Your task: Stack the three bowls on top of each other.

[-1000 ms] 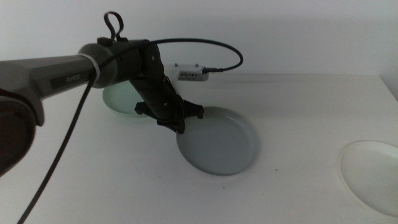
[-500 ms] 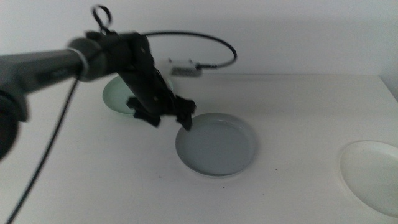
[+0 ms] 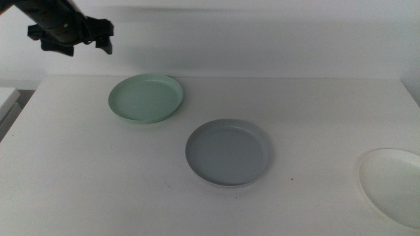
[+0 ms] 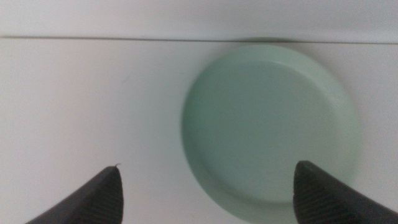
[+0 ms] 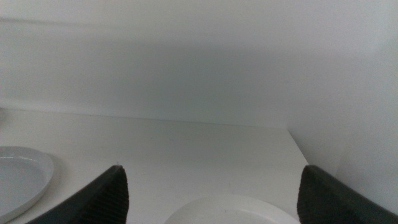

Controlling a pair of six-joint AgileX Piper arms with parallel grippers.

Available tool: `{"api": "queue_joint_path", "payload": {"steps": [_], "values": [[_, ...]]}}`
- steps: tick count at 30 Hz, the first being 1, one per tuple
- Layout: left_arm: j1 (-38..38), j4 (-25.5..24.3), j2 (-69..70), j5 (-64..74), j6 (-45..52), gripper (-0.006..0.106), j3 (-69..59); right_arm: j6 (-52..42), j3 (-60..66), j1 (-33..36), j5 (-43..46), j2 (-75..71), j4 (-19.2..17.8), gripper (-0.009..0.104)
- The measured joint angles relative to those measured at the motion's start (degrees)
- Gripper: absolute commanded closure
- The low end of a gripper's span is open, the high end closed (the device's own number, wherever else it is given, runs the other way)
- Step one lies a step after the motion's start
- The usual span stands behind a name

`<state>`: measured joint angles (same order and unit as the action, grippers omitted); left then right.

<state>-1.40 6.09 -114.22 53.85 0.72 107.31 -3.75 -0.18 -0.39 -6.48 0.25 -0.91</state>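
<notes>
While left tool [image 4: 205, 186] hovers agape, mint bowl [image 4: 268, 127] below

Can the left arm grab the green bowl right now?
Probably yes. The left gripper hangs above the green bowl with its jaws wide open and empty, and nothing lies on or over the bowl. The grey bowl sits apart from it, so the way down looks free.
</notes>
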Motion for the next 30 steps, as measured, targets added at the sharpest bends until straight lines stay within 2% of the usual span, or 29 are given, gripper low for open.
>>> {"api": "queue_joint_path", "payload": {"steps": [9, 17, 20, 23, 26, 29, 30], "values": [[2.29, 5.35, -17.17, 2.61, 3.11, 0.007, 12.25, 0.00, 0.00, 0.00, 0.00, 0.00, 0.00, 0.002], [2.29, 6.97, -23.64, -1.12, 4.89, 0.007, 12.64, 0.00, 0.00, 0.00, 0.00, 0.00, 0.00, 0.002], [2.29, 7.51, -25.16, -1.74, 5.04, 0.011, 12.77, 0.00, 0.00, 0.00, 0.00, 0.00, 0.00, 0.002], [2.29, 7.63, -26.13, -1.99, 5.01, 0.026, 12.77, 0.00, 0.00, 0.00, 0.00, 0.00, 0.00, 0.002], [2.29, 7.75, -26.37, -2.39, 5.16, 0.057, 13.08, 0.00, 0.00, 0.00, 0.00, 0.00, 0.00, 0.002], [2.29, 8.14, -26.73, -2.49, 5.16, 0.100, 13.01, 0.00, 0.00, 0.00, 0.00, 0.00, 0.00, 0.002], [2.29, 8.38, -26.87, -2.49, 5.16, 0.102, 13.11, 0.00, 0.00, 0.00, 0.00, 0.00, 0.00, 0.002]]}}
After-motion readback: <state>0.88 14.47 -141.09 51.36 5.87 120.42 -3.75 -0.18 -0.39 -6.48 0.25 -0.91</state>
